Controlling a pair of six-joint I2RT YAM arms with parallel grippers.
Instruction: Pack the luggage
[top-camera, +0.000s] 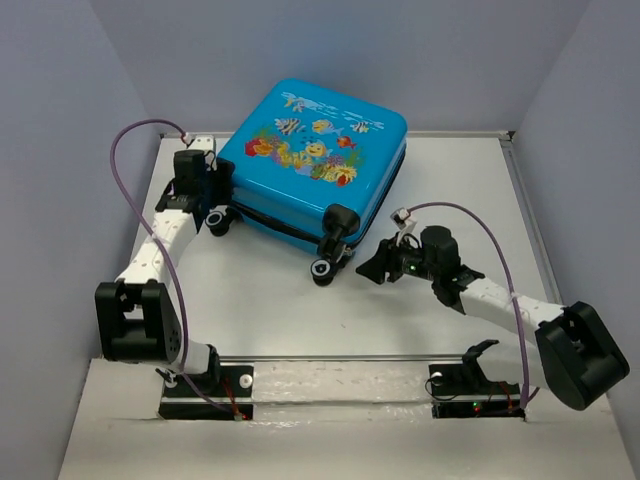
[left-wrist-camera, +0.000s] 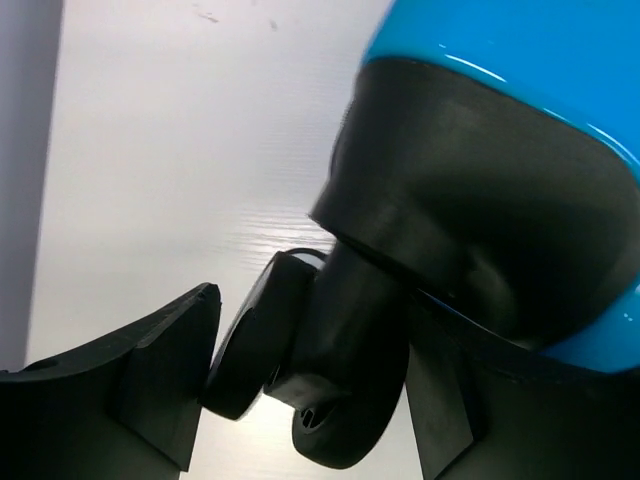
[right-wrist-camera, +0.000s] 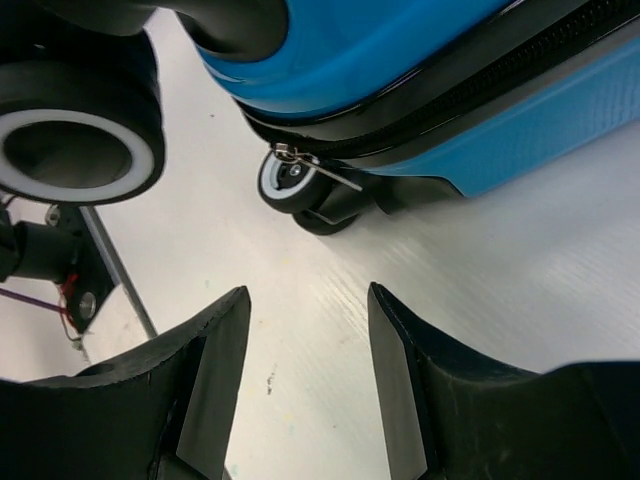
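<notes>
The luggage (top-camera: 310, 150) is a bright-blue hard-shell suitcase with a fish print. It lies flat and closed at the back centre of the white table (top-camera: 460, 190), wheels toward me. My left gripper (top-camera: 216, 210) is closed on the wheel at its left corner. In the left wrist view the left gripper (left-wrist-camera: 312, 300) has its fingers either side of the black left wheel (left-wrist-camera: 250, 350), under the blue shell (left-wrist-camera: 500, 40). My right gripper (top-camera: 368, 268) is open and empty, just right of the right wheel (top-camera: 322, 268). The right wrist view shows the right gripper (right-wrist-camera: 308, 295) over bare table, a wheel (right-wrist-camera: 80, 150) at upper left and the zipper seam (right-wrist-camera: 480, 80).
Grey walls (top-camera: 60, 150) close in the table on the left, back and right. A metal rail (top-camera: 330, 357) runs along the near edge between the arm bases. A silver zipper pull (right-wrist-camera: 320, 172) hangs by the farther wheel (right-wrist-camera: 288, 185).
</notes>
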